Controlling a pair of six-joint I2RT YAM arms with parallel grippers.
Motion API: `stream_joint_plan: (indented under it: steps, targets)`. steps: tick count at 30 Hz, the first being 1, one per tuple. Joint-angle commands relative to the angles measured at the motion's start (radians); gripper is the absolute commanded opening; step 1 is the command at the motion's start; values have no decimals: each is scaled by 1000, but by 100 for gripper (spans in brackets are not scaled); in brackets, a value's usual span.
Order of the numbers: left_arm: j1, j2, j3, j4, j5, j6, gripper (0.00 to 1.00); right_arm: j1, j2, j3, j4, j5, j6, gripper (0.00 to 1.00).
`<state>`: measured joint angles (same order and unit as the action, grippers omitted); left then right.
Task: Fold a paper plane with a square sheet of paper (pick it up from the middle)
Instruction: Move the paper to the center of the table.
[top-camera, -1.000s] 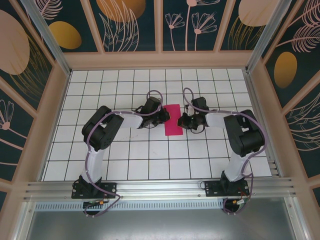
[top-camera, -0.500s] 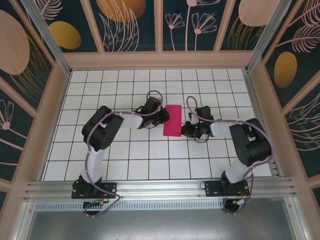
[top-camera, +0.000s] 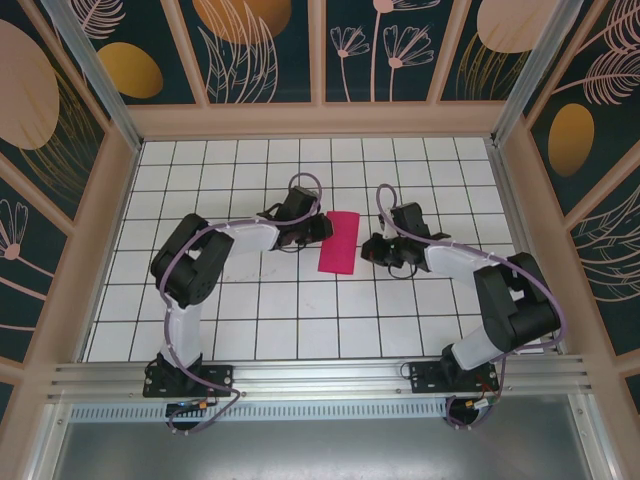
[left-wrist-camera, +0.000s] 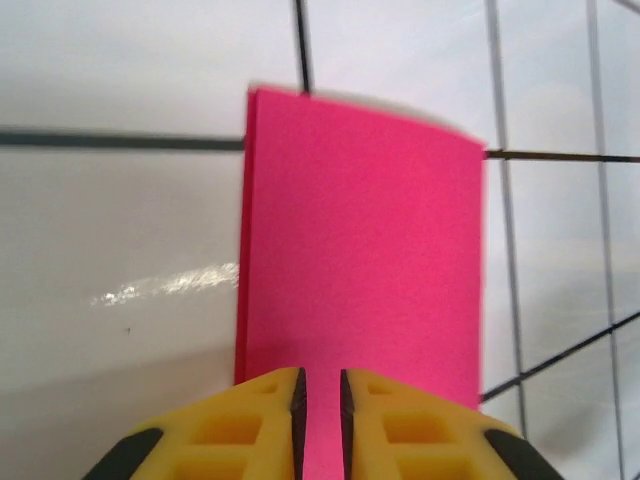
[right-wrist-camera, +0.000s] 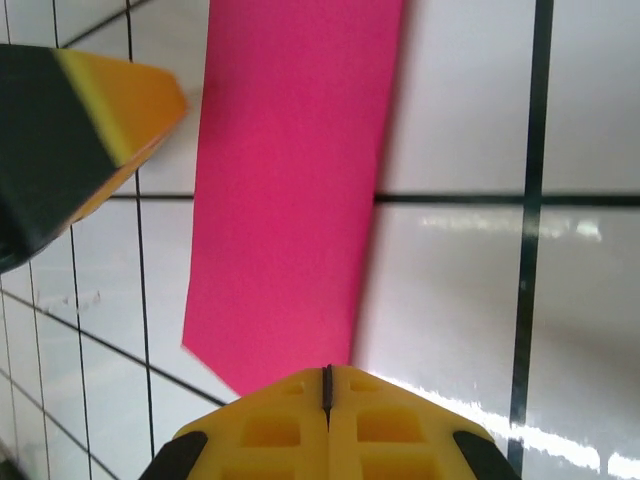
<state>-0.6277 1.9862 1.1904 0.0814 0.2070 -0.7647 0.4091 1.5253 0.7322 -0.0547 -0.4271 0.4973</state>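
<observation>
The square sheet of paper is a folded magenta strip lying flat and slightly tilted on the white tiled floor. My left gripper sits at its left edge. In the left wrist view the yellow jaws stand a narrow gap apart over the paper, with pink showing between them. My right gripper is at the strip's right edge. Its jaws are pressed together at the near edge of the paper; whether they pinch it I cannot tell.
White tiles with black grid lines surround the paper. Wooden frame walls close in the floor at the back and sides. The left gripper's yellow-and-black finger shows at the upper left of the right wrist view.
The left jaws have parted a little. The paper has tilted, its near end swinging left. The right gripper lifted and shifted slightly right.
</observation>
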Motion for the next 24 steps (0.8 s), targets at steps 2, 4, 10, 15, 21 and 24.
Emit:
stream_joint_plan:
  steps: [2, 4, 10, 15, 21, 24]
  targets:
    - [5, -137, -7, -32, -74, 17, 26, 57, 65, 58, -34, 71, 16, 0]
    - [9, -183, -58, -27, -111, 4, 27, 83, 99, 81, -29, 84, 25, 0]
    - [24, -332, -211, -8, -189, -57, 30, 132, 196, 132, -15, 120, 57, 0]
    - [31, -419, -336, -4, -233, -98, 36, 175, 237, 133, -20, 153, 121, 0]
    - [44, -496, -432, 3, -284, -130, 46, 263, 283, 148, 26, 135, 261, 0]
    - [59, -540, -480, 0, -303, -150, 51, 309, 336, 177, 87, 115, 365, 0]
